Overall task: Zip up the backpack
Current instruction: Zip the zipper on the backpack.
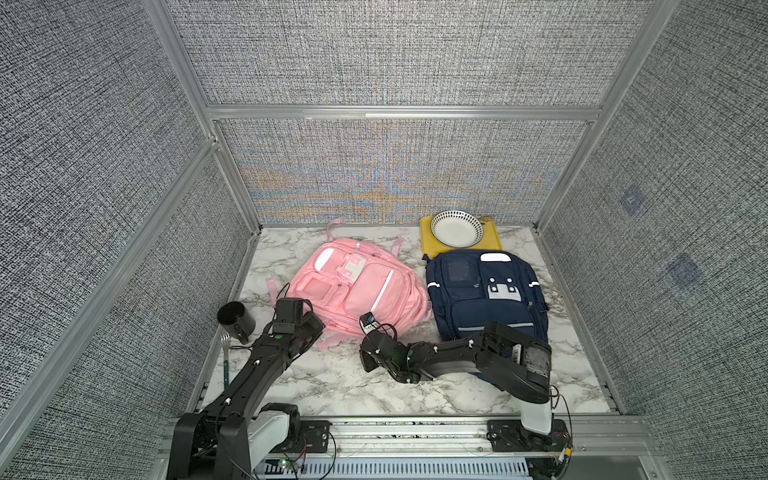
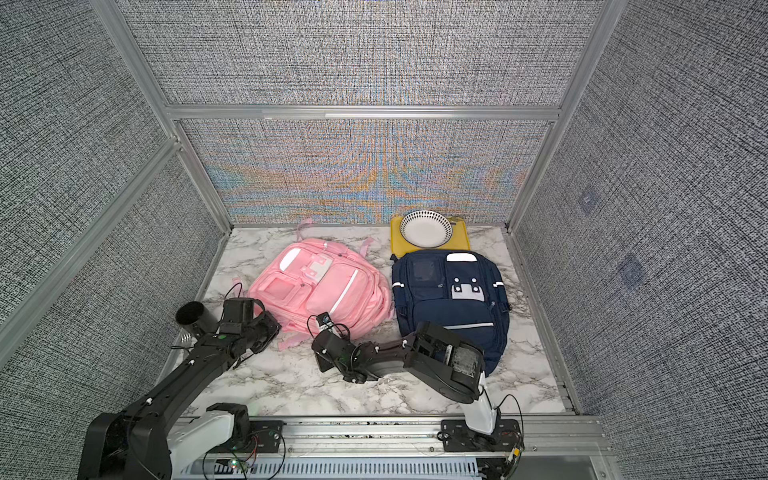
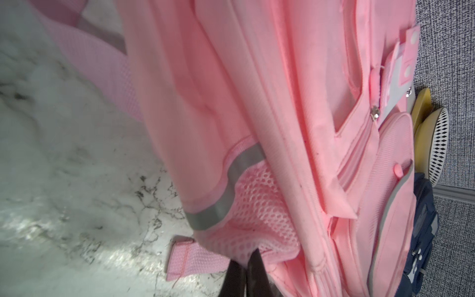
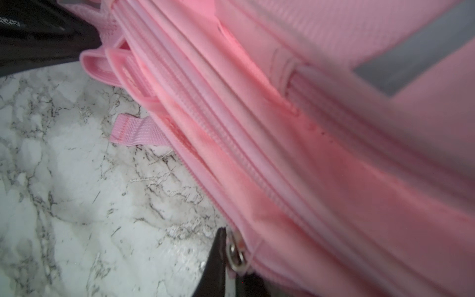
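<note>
A pink backpack (image 1: 361, 286) (image 2: 328, 286) lies flat in the middle of the marble table. My left gripper (image 3: 246, 258) is at its near left corner, shut on the edge of the pink mesh side pocket (image 3: 262, 205). In a top view the left gripper (image 1: 321, 332) is mostly hidden under its wrist. My right gripper (image 4: 231, 257) is at the backpack's near edge, shut on a metal zipper pull (image 4: 237, 253) at the end of a zipper track (image 4: 231, 133). In a top view the right gripper (image 1: 365, 332) sits beneath its camera. Two pink rubber pull tabs (image 4: 97, 64) lie farther along the edge.
A navy backpack (image 1: 484, 295) lies right of the pink one, partly under my right arm. A yellow tray (image 1: 428, 243) with a patterned bowl (image 1: 456, 228) stands at the back. A black cup (image 1: 235, 320) and a fork (image 1: 225, 357) lie at the left edge.
</note>
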